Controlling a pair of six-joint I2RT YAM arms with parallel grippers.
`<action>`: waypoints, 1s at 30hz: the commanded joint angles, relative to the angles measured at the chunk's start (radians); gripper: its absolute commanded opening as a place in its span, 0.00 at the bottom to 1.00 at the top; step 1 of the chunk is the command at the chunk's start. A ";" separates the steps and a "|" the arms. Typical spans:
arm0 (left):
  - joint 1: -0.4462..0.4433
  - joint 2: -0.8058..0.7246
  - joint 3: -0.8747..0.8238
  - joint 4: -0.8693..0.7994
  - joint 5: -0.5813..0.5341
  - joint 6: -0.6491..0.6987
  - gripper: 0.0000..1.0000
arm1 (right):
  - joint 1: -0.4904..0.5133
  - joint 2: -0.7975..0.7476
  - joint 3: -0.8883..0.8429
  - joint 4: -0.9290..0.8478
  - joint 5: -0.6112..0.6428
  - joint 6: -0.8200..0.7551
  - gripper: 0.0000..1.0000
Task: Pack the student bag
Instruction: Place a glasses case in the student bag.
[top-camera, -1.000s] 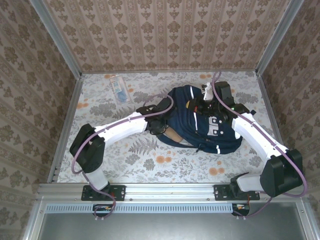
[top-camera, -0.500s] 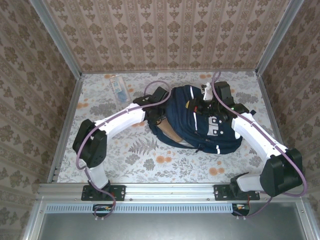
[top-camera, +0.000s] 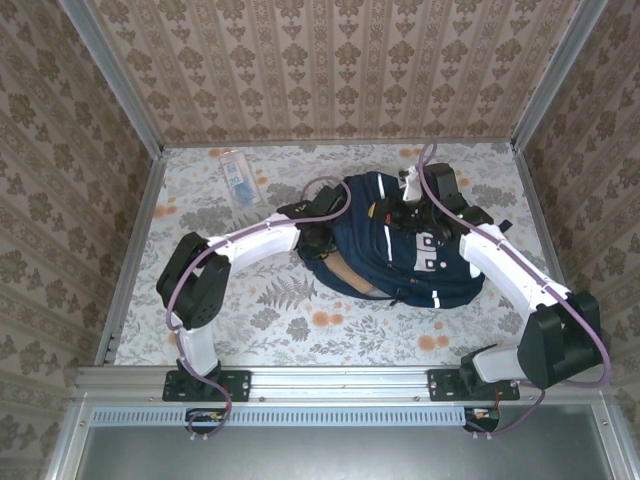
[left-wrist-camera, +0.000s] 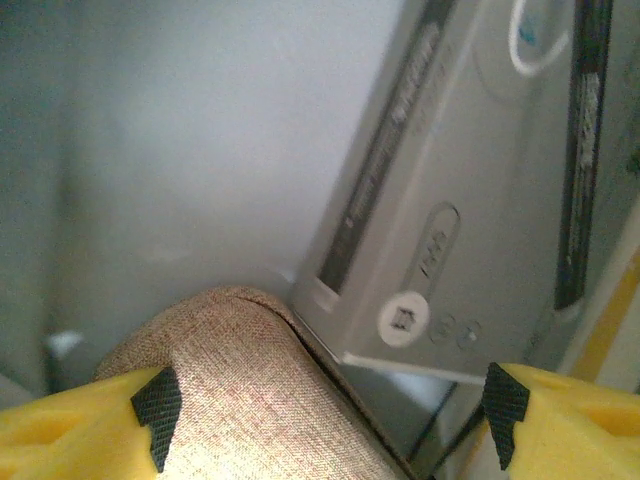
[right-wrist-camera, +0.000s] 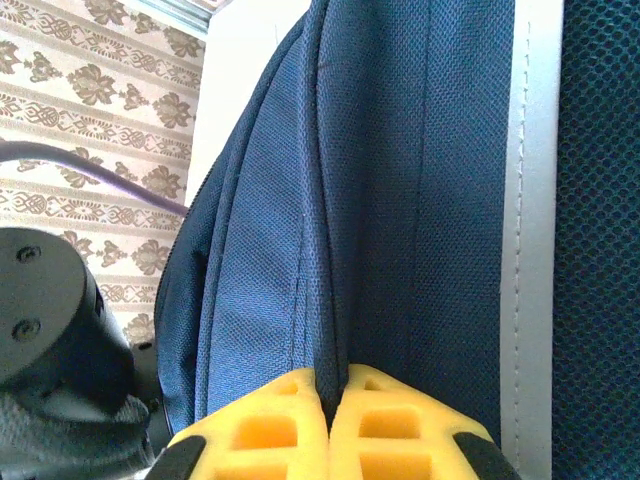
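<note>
We see the bag (top-camera: 410, 255) lying on the right half of the table (top-camera: 250, 310), its open mouth turned to the left. The right gripper (right-wrist-camera: 330, 400) is at the bag's far edge, its yellow fingers pressed together on a fold of the navy fabric. The left gripper (left-wrist-camera: 330, 405) is at the mouth with its fingers spread wide. Between them we see a tan cloth-covered thing (left-wrist-camera: 250, 370), close by one finger and apart from the other. Beyond it is a grey box (left-wrist-camera: 450, 200) with small printed marks. From above, a bit of tan shows at the bag's near-left edge. A clear packet (top-camera: 236, 177) with blue print lies well apart from the bag, at the far left of the table
</note>
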 joint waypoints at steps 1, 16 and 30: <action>-0.034 0.001 -0.036 0.083 0.077 -0.102 0.82 | 0.019 0.005 0.056 0.069 -0.059 0.016 0.01; -0.014 -0.100 0.070 -0.215 -0.065 0.100 0.80 | 0.021 0.005 0.060 0.061 -0.053 0.008 0.01; 0.015 -0.134 -0.101 -0.287 -0.125 0.173 0.48 | 0.031 0.008 0.054 0.065 -0.048 0.011 0.02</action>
